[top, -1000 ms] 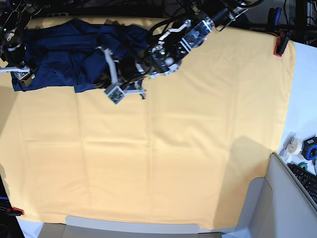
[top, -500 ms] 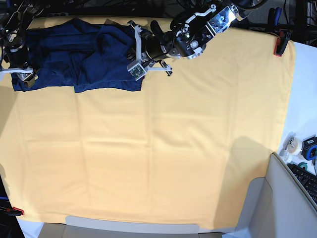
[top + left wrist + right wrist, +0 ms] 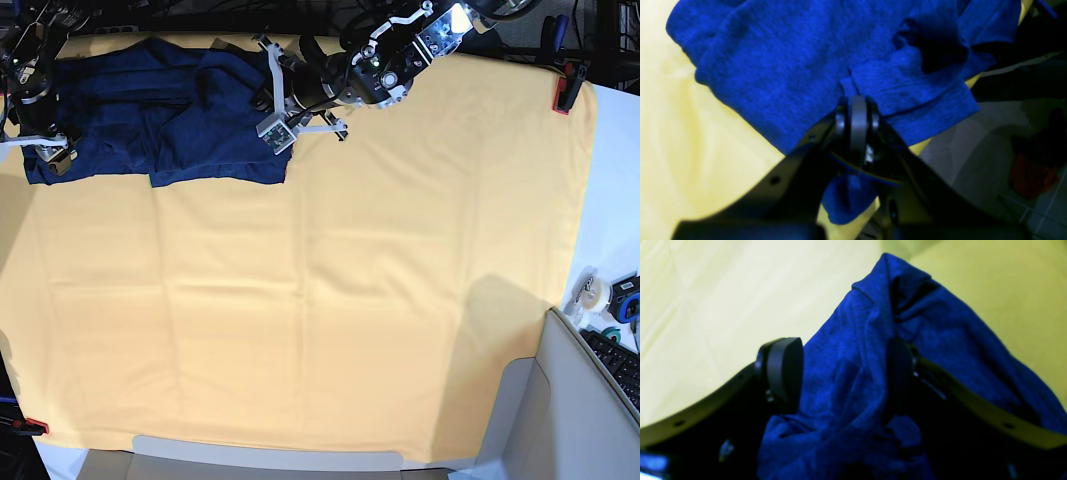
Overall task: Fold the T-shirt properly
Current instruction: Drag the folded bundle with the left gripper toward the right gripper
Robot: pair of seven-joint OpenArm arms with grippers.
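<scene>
- Near me, bare yellow cloth (image 3: 330,330) fills the lower frame.
- Farther back, upper left, the T-shirt (image 3: 165,115) lies bunched, not yet a neat fold; I'd say much folding remains.
- Left gripper (image 3: 855,110) is pinched tight on a T-shirt edge.
- Right gripper (image 3: 843,373) stands wide, fabric draped between its fingers, not clamped.

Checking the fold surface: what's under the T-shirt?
The pale yellow cloth lies under the T-shirt and spreads out well past it on the near side. What is beneath the cloth is covered. Whether anything sits between the shirt's own bunched layers cannot be seen.
</scene>
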